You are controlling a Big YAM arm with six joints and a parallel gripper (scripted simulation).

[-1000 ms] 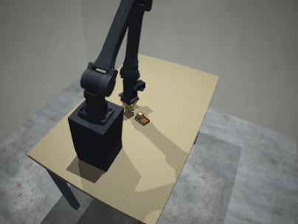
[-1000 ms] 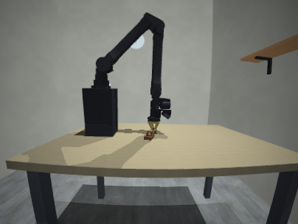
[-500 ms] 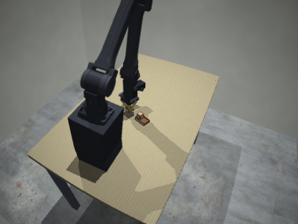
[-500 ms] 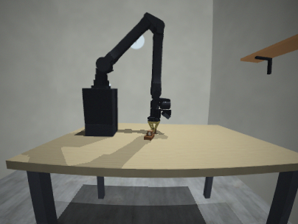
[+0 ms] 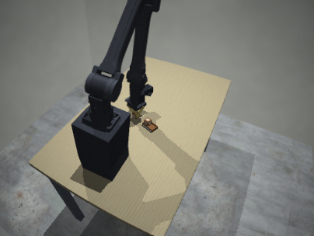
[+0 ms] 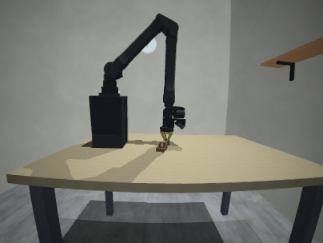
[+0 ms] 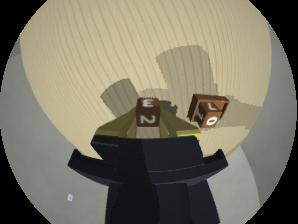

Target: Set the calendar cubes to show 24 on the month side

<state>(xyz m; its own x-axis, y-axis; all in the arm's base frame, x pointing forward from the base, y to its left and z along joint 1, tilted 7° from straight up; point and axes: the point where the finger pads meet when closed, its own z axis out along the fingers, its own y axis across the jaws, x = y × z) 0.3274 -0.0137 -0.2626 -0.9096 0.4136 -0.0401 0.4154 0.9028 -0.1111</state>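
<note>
My gripper (image 5: pixel 137 113) (image 6: pixel 165 141) (image 7: pixel 147 110) is shut on a brown number cube (image 7: pixel 148 108) and holds it on the table, beside the tray. The cube's face toward the wrist camera shows white digits. The small brown tray (image 5: pixel 152 127) (image 6: pixel 161 149) lies flat on the table just right of the gripper. A second brown cube (image 5: pixel 148 122) (image 7: pixel 208 111) sits in it, with white digits showing in the wrist view. The month's name is too small to read in any view.
The arm's black base block (image 5: pixel 102 145) (image 6: pixel 108 121) stands on the wooden table (image 5: pixel 186 101) (image 6: pixel 224 160) left of the tray. A wooden wall shelf (image 6: pixel 296 53) hangs high at the right, far from the table.
</note>
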